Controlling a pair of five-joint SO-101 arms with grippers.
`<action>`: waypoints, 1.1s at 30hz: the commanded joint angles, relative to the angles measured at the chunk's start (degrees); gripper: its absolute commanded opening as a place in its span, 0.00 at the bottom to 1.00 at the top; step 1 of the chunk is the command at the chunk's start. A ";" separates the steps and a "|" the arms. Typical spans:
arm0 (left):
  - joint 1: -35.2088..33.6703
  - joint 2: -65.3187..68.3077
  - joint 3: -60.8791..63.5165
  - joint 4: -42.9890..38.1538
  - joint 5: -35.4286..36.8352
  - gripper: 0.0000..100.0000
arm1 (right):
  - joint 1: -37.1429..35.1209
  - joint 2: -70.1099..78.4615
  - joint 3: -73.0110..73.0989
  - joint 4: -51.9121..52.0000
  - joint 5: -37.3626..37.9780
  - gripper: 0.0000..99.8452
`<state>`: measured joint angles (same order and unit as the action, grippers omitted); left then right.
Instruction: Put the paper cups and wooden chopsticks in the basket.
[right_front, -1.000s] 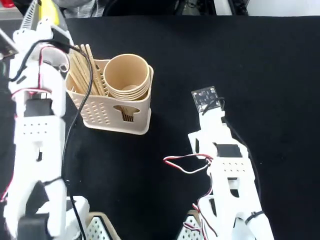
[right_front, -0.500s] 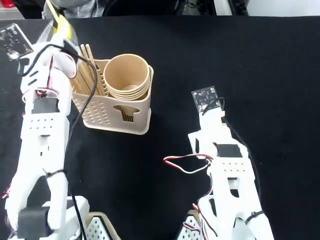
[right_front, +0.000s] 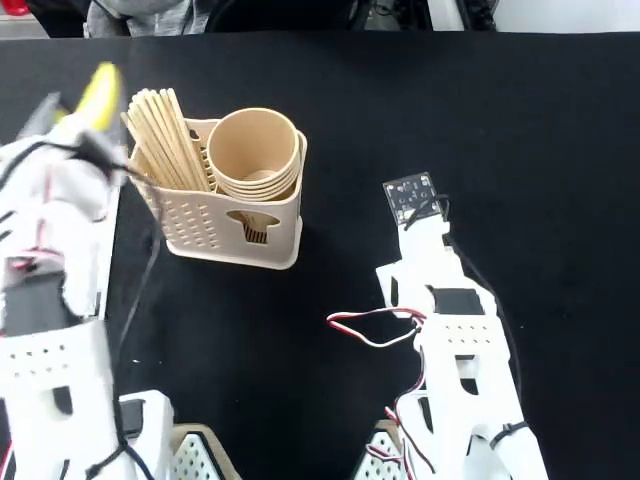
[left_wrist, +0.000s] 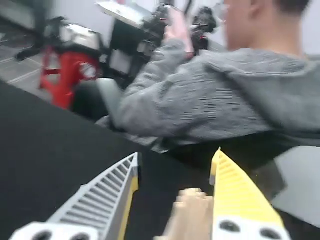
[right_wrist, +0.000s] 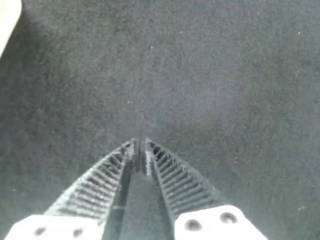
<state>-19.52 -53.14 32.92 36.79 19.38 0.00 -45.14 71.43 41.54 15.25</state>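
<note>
1. The stack of tan paper cups (right_front: 255, 150) and the bundle of pale wooden chopsticks (right_front: 165, 140) stand upright, side by side, inside the beige perforated plastic basket (right_front: 225, 240).
2. The left gripper (right_front: 72, 100) hangs just beside the chopsticks, with its yellow and grey fingers spread apart.
3. The right gripper (right_wrist: 139, 145) sits well apart from the basket, fingers pressed together on nothing, just above the black table (right_front: 480, 110).

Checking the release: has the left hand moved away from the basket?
No. The left hand has pulled back toward its base, but is still just left of the basket.
</note>
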 joint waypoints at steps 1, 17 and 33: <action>-6.64 1.93 -0.48 2.99 -4.48 0.23 | 1.14 -0.31 -0.66 -0.97 0.44 0.03; -10.77 48.35 -21.93 17.58 -31.56 0.23 | 1.14 -0.31 -0.48 -0.97 0.44 0.03; -11.47 90.55 -53.49 16.88 -30.68 0.22 | 0.97 -0.31 0.48 -2.81 0.44 0.03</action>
<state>-30.68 33.98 -12.00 52.18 -11.47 0.00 -45.14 72.40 39.60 15.25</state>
